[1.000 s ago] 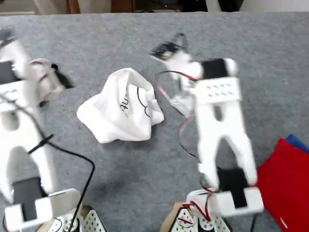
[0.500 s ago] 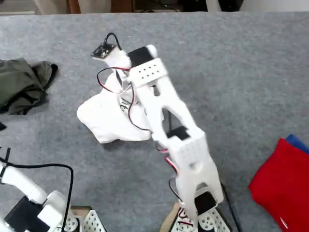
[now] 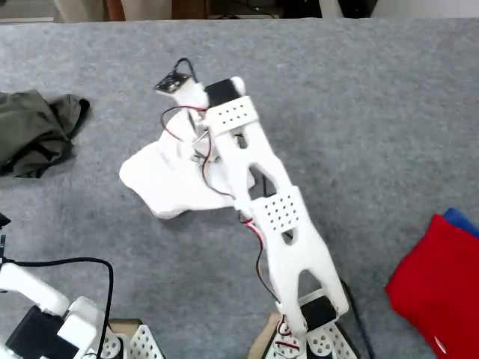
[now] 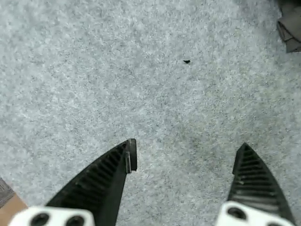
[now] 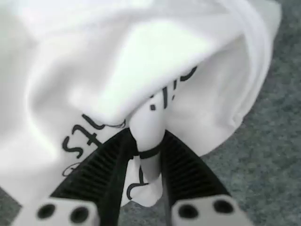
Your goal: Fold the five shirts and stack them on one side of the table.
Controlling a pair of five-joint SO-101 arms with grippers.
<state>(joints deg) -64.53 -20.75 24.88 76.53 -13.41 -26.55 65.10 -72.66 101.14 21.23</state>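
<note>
shirts first: your white shirt [image 3: 161, 183] lies crumpled near the middle of the grey desk [image 3: 374, 97], with black print showing on its folds. your right claw [image 5: 146, 136] is pinched narrow on a raised fold of that white shirt, with the cloth squeezed between both fingers [image 5: 103, 165]. the right arm [image 3: 281, 217] stretches from the near edge of the desk diagonally over the shirt.

an olive shirt [image 3: 34, 131] sits bunched at the left edge of the desk, well apart from the white one. at the right edge you have a folded red shirt [image 3: 438, 288], and a bit of blue cloth [image 3: 460, 219] peeks out from under its far corner.

your left claw [image 4: 188, 146] hangs spread wide above bare desk, gripping nothing, with a small dark speck [image 4: 186, 61] on the surface beyond it. a dark scrap of cloth [image 4: 291, 28] shows at the corner of the left wrist view. it may be the olive shirt, but you can't be sure from that sliver. the left arm's base [image 3: 52, 325] sits at the near left corner of the desk.
</note>
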